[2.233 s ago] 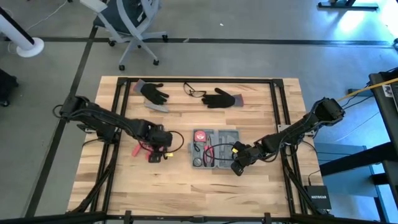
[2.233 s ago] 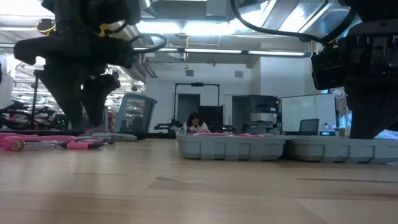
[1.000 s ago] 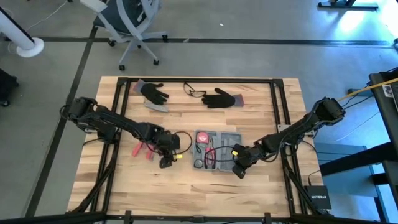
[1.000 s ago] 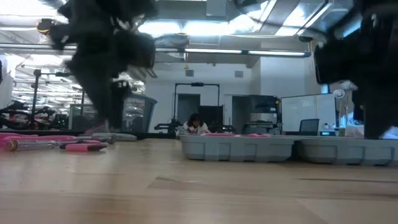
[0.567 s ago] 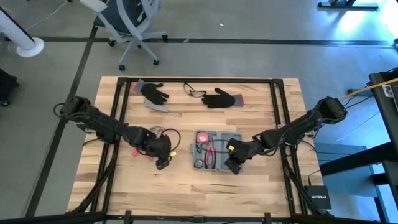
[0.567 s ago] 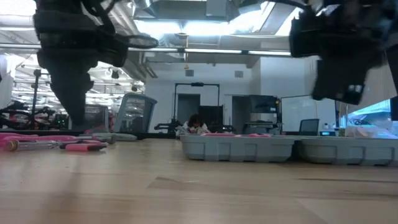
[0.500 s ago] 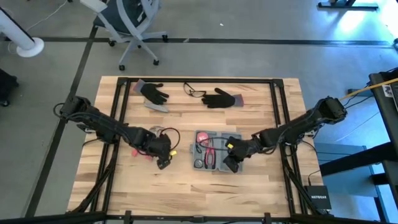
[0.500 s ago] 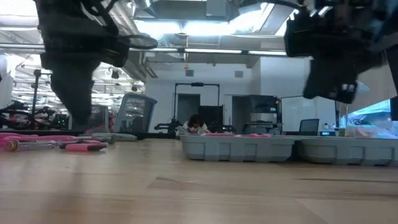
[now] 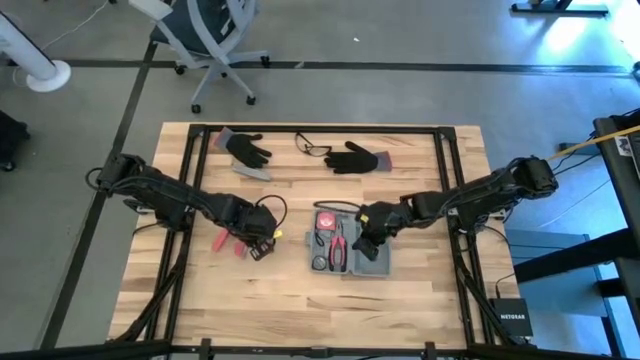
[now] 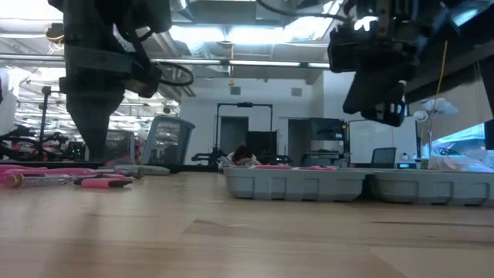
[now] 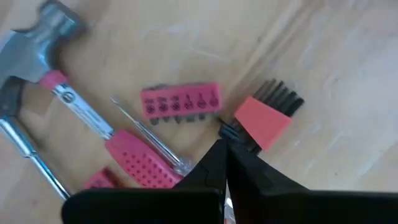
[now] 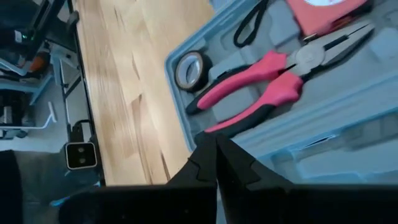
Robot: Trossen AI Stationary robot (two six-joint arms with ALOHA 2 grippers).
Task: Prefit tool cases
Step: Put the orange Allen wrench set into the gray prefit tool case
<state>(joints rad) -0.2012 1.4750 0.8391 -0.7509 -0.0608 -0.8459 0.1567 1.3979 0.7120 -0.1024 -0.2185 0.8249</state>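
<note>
Tool case (image 9: 352, 242) is seen lying open at tabletop (image 9: 300, 300) centre, w/ red-handled pliers (image 12: 273, 78) and a tape roll (image 12: 189, 70) inside. Right gripper (image 9: 366, 240) is held over the case, fingers clenched, nothing gripped. Left gripper (image 9: 262, 246) is held over loose red tools (image 9: 228, 241) beside the case, fingers clenched; grip on anything can't be told.

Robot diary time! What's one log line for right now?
left gripper shut, over loose tools | right gripper shut, above open tool case | nothing held
</note>
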